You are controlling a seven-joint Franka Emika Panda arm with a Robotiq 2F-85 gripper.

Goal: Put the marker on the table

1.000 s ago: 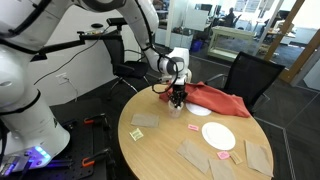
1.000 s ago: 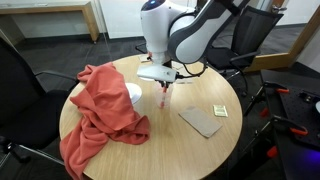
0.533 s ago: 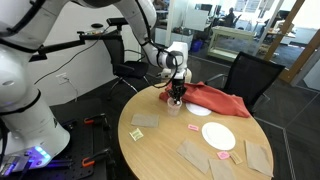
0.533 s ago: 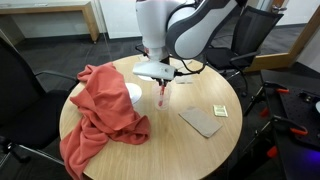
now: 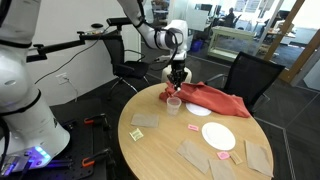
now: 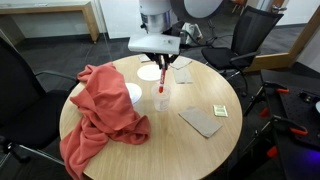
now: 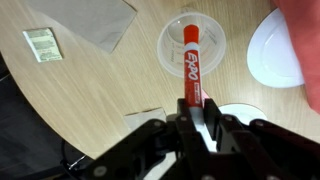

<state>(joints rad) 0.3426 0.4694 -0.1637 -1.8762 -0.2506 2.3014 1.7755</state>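
Lettering (image 7: 192, 80) on marker (image 7: 190, 50), wrist view only

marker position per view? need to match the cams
In an exterior view: the marker is upper centre, hanging upright from the gripper over the table.
In an exterior view: the marker is centre, just right of the red cloth.
Wrist view: the marker is centre, running up from the gripper.
Shared landmark: the small clear cup directly under the marker.
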